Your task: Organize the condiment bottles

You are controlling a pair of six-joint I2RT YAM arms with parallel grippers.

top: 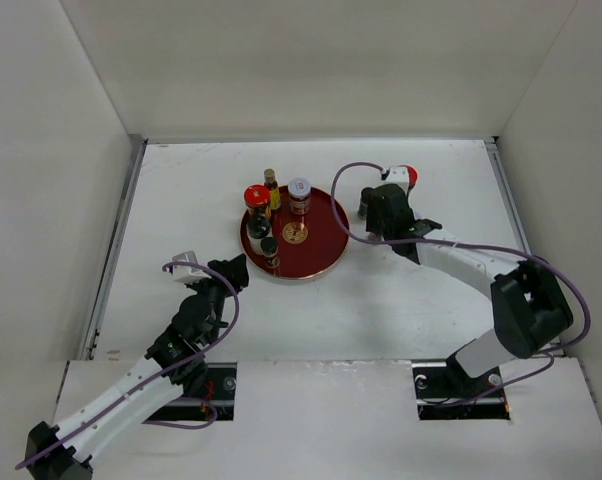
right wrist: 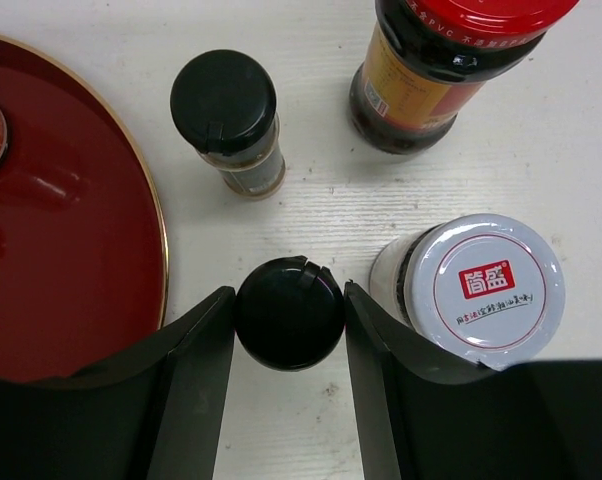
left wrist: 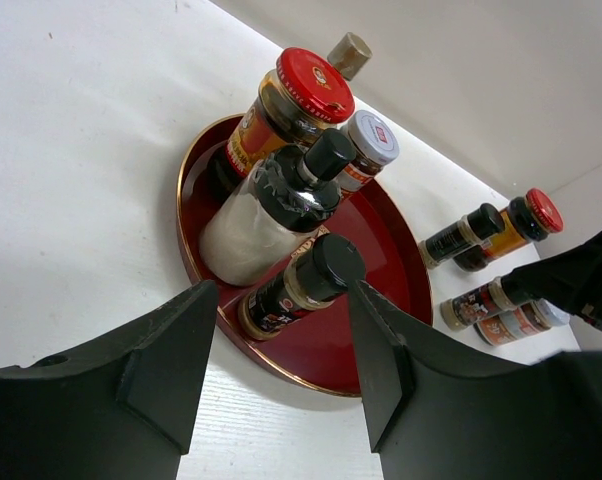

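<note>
Condiment bottles (left wrist: 271,210): five stand on the red tray (left wrist: 321,350), four are left just beside it. Right gripper (right wrist: 289,300) pinches one black-capped bottle (right wrist: 289,318); left gripper (left wrist: 281,290) hangs half-open, empty.

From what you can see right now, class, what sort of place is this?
Probably a robotics lab test cell: plain white panel walls box in a white table, and two black-and-white robot arms stand at its near edge.

Robot lab: white-walled test booth (top: 311,70)
</note>
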